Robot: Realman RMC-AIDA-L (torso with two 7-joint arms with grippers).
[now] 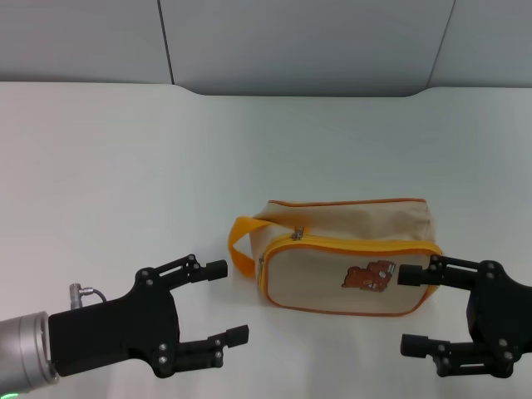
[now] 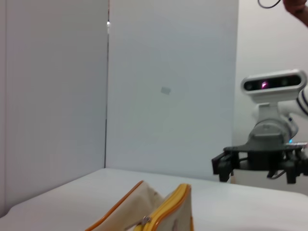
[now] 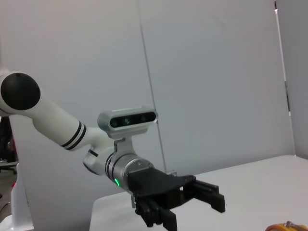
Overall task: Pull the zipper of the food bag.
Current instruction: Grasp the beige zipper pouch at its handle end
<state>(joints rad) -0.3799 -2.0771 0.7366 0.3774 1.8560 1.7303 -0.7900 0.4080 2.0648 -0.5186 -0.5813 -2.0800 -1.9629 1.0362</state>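
The food bag (image 1: 349, 249), a beige canvas pouch with orange-yellow trim and a brown bear patch, lies on the white table (image 1: 125, 166) in the head view. Its orange loop handle (image 1: 241, 245) points toward my left side. The zipper (image 1: 357, 244) runs around the front panel edge; its small silver pull tab (image 1: 297, 232) sits at the upper left corner. My left gripper (image 1: 226, 301) is open, to the left of the bag. My right gripper (image 1: 407, 309) is open at the bag's right end. The left wrist view shows the bag's end (image 2: 163, 209) and the pull tab (image 2: 144, 220).
The white table extends far behind and to the left of the bag. Grey wall panels (image 1: 307, 41) stand behind the table's far edge. The right wrist view shows my left arm (image 3: 159, 192) across the table.
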